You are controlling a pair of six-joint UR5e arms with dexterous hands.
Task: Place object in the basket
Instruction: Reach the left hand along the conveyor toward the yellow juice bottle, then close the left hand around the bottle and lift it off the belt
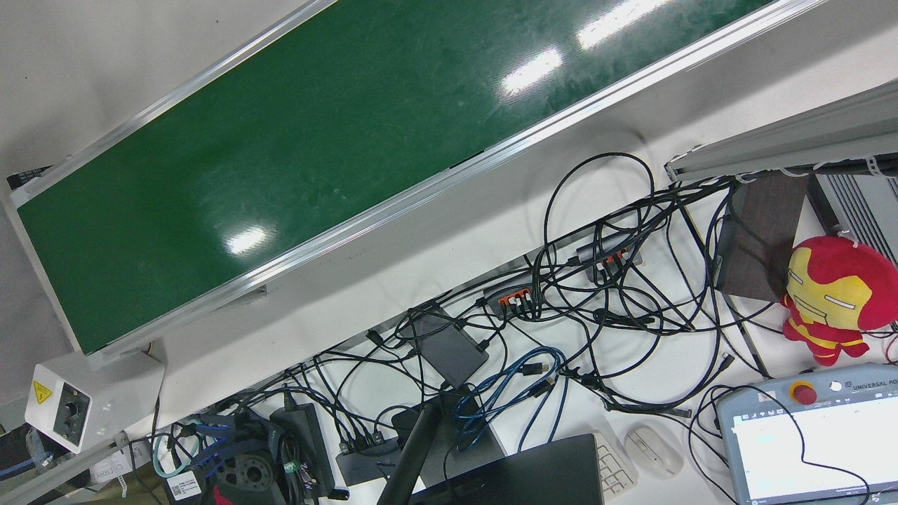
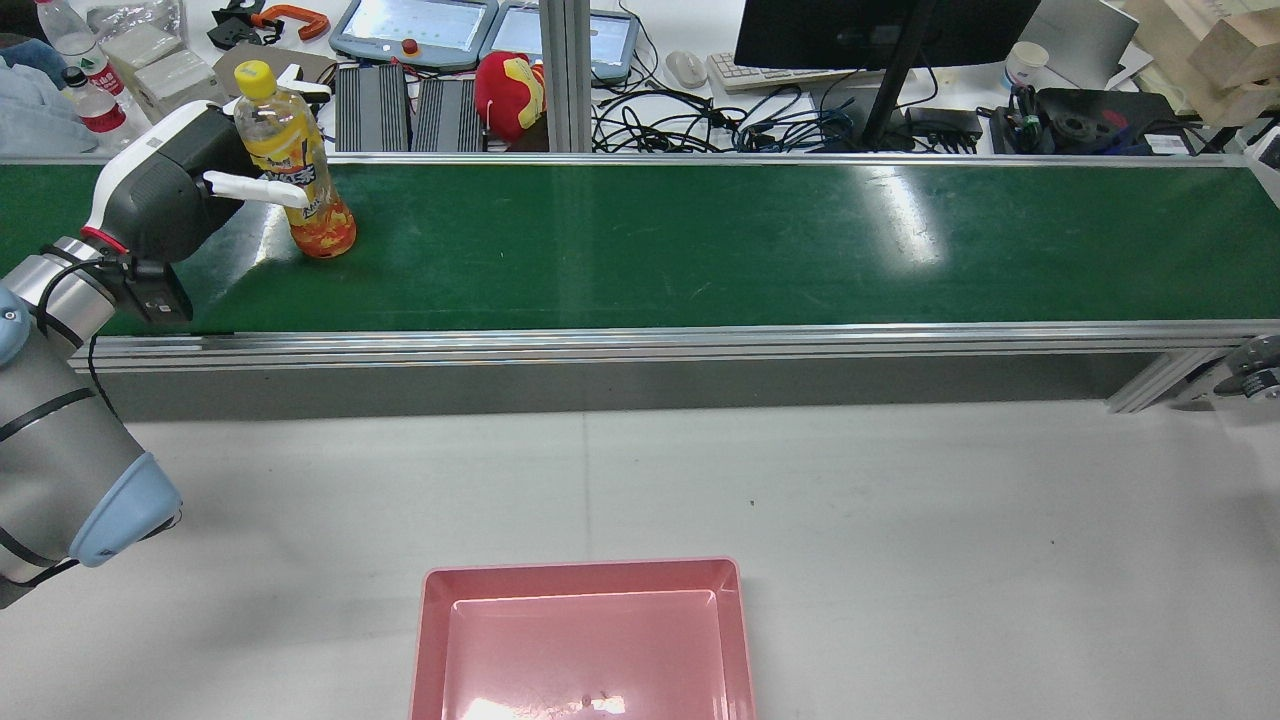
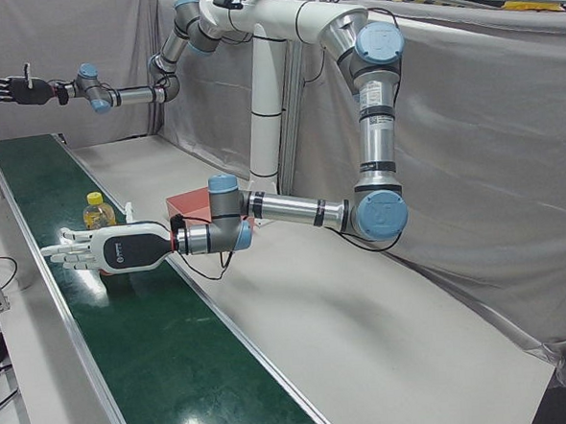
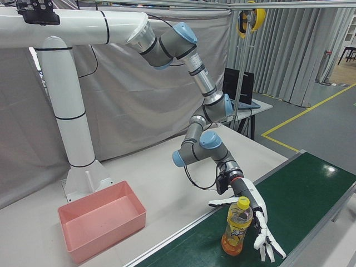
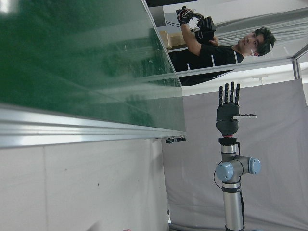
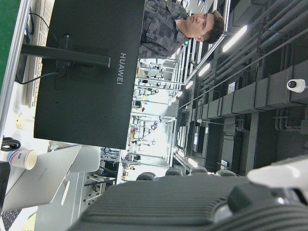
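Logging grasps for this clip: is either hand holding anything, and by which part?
Nothing is held. The left hand is open beside the bottle; the right hand is open in the air.

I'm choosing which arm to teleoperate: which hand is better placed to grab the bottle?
The left hand. It is open right beside the bottle on the belt, fingers reaching across it. The right hand is held high at the belt's far end, open.

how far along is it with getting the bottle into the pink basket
Early. Done: the left hand has reached the juice bottle standing upright on the green belt. In hand: fingers open beside the bottle, no closed grasp visible. Left: grip, lift, carry to the empty pink basket. The right hand is raised, open, far down the belt.
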